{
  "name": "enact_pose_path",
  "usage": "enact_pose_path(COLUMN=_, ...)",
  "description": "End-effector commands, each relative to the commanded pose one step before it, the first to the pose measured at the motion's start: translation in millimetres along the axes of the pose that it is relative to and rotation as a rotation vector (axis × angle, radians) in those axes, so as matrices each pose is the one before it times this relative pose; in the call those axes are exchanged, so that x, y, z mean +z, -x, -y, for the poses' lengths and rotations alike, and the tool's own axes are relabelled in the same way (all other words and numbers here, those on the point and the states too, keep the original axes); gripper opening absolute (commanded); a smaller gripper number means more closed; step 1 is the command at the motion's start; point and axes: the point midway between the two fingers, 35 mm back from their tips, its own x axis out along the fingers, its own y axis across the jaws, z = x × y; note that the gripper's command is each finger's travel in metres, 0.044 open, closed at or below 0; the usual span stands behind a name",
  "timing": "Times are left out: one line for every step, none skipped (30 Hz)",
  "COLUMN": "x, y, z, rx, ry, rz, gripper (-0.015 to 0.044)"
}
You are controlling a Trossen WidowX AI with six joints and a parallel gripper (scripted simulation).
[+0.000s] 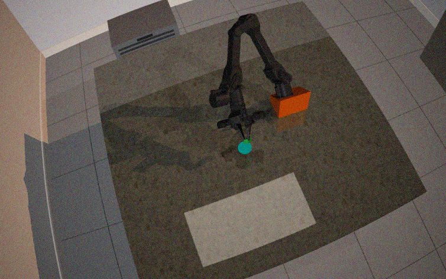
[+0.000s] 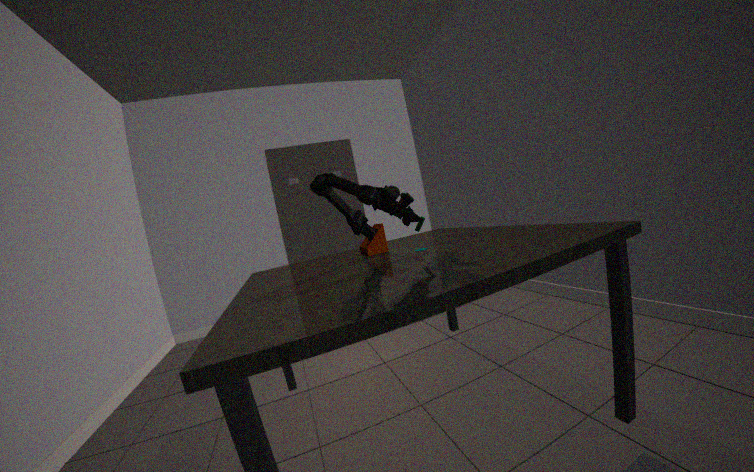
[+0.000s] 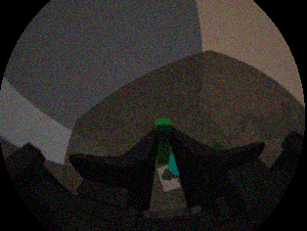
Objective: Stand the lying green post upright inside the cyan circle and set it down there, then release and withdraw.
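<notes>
The green post (image 1: 246,141) (image 2: 420,224) (image 3: 163,142) is between the fingertips of my gripper (image 1: 246,139) (image 2: 418,221) (image 3: 162,130), which is shut on it. In the exterior view the post is held in the air above the table, near upright but somewhat tilted. The cyan circle (image 1: 244,148) (image 2: 421,249) (image 3: 173,165) lies flat on the table, below the post. In the top view the post overlaps the circle's upper edge. In the wrist view a finger hides part of the circle.
The orange base block (image 1: 293,103) (image 2: 376,242) stands at the arm's foot. A pale rectangle (image 1: 249,219) (image 3: 168,184) lies on the table (image 1: 345,158) (image 2: 311,311), on the far side of the circle from the arm. A grey cabinet (image 1: 143,24) stands beyond the table edge.
</notes>
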Motion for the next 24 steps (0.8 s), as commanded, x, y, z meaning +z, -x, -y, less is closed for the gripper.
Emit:
enact_pose_path(x=0.49, y=1.37, z=-0.52, rx=-0.00044, ry=0.0138, rz=0.02942, gripper=0.0023)
enact_pose_path(x=0.01, y=0.34, z=0.05, rx=-0.00105, ry=0.0021, rz=0.00734, gripper=0.0023)
enact_pose_path(x=0.01, y=0.35, z=0.05, rx=-0.00110, ry=0.0022, rz=0.00733, gripper=0.0023)
enact_pose_path(x=0.01, y=0.36, z=0.04, rx=-0.00114, ry=0.0022, rz=0.00732, gripper=0.0023)
enact_pose_path(x=0.01, y=0.36, z=0.04, rx=-0.00119, ry=0.0022, rz=0.00731, gripper=0.0023)
enact_pose_path(x=0.02, y=0.37, z=0.04, rx=-0.00123, ry=0.0023, rz=0.00730, gripper=0.0023)
enact_pose_path(x=0.02, y=0.38, z=0.04, rx=-0.00128, ry=0.0023, rz=0.00729, gripper=0.0023)
enact_pose_path(x=0.02, y=0.39, z=0.04, rx=-0.00132, ry=0.0023, rz=0.00728, gripper=0.0023)
enact_pose_path(x=0.02, y=0.39, z=0.04, rx=-0.00137, ry=0.0024, rz=0.00726, gripper=0.0023)
enact_pose_path(x=0.03, y=0.40, z=0.03, rx=-0.00141, ry=0.0024, rz=0.00725, gripper=0.0023)
enact_pose_path(x=0.03, y=0.41, z=0.03, rx=-0.00145, ry=0.0024, rz=0.00724, gripper=0.0023)
enact_pose_path(x=0.03, y=0.41, z=0.03, rx=-0.00150, ry=0.0025, rz=0.00722, gripper=0.0023)
enact_pose_path(x=0.03, y=0.42, z=0.03, rx=-0.00154, ry=0.0025, rz=0.00721, gripper=0.0023)
enact_pose_path(x=0.04, y=0.43, z=0.03, rx=-0.00158, ry=0.0025, rz=0.00720, gripper=0.0023)
enact_pose_path(x=0.04, y=0.43, z=0.02, rx=-0.00162, ry=0.0026, rz=0.00718, gripper=0.0023)
enact_pose_path(x=0.04, y=0.44, z=0.02, rx=-0.00167, ry=0.0026, rz=0.00717, gripper=0.0023)
enact_pose_path(x=0.05, y=0.45, z=0.02, rx=-0.00171, ry=0.0026, rz=0.00715, gripper=0.0023)
enact_pose_path(x=0.05, y=0.45, z=0.02, rx=-0.00175, ry=0.0027, rz=0.00714, gripper=0.0023)
enact_pose_path(x=0.05, y=0.46, z=0.02, rx=-0.00179, ry=0.0027, rz=0.00712, gripper=0.0023)
enact_pose_path(x=0.06, y=0.47, z=0.01, rx=-0.00183, ry=0.0027, rz=0.00711, gripper=0.0023)
enact_pose_path(x=0.06, y=0.47, z=0.01, rx=-0.00187, ry=0.0028, rz=0.00709, gripper=0.0023)
enact_pose_path(x=0.06, y=0.48, z=0.01, rx=-0.00191, ry=0.0028, rz=0.00707, gripper=0.0023)
enact_pose_path(x=0.06, y=0.49, z=0.01, rx=-0.00195, ry=0.0028, rz=0.00706, gripper=0.0023)
enact_pose_path(x=0.07, y=0.49, z=0.00, rx=-0.00199, ry=0.0029, rz=0.00704, gripper=0.0023)
